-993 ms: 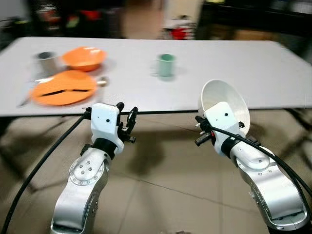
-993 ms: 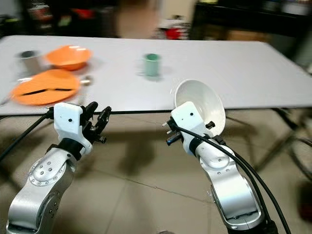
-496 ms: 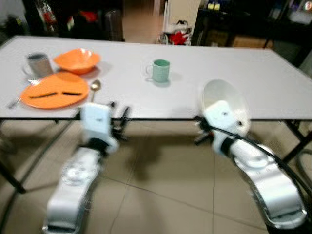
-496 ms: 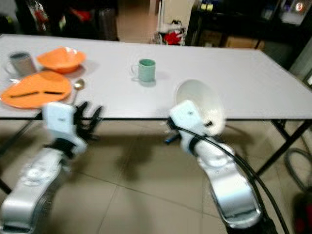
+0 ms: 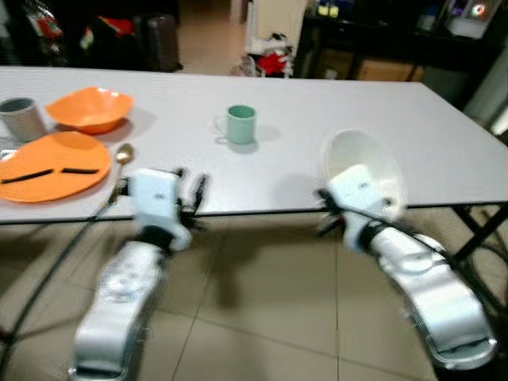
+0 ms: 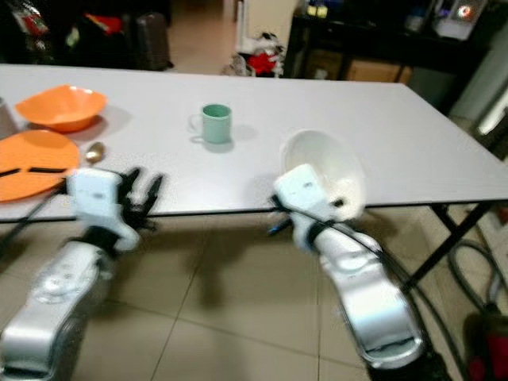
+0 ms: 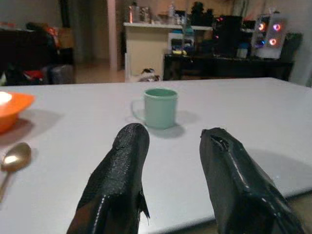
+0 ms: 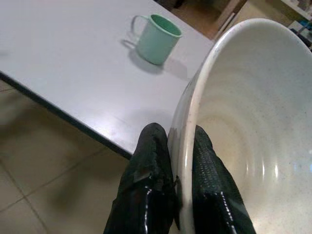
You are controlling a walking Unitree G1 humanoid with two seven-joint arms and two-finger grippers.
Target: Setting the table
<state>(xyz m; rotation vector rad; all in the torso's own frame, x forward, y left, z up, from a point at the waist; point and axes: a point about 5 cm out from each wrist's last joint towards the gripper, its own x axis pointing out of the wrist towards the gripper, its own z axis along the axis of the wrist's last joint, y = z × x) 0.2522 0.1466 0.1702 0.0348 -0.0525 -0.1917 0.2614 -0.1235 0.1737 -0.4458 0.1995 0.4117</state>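
One long white table (image 5: 444,135) is standing on the tiled floor, carrying two cups: one green mug (image 5: 239,125) at the centre and one grey cup (image 5: 21,118) at nine o'clock. Two bowls are showing: one orange bowl (image 5: 88,110) sitting at ten o'clock and one white bowl (image 8: 253,131) being pinched at its rim by the right gripper (image 8: 176,187). One orange plate (image 5: 49,165) is bearing two dark sticks (image 5: 49,173), with one spoon (image 5: 121,156) lying beside it. Two grippers are working: the left gripper (image 7: 170,180) is hanging with fingers apart.
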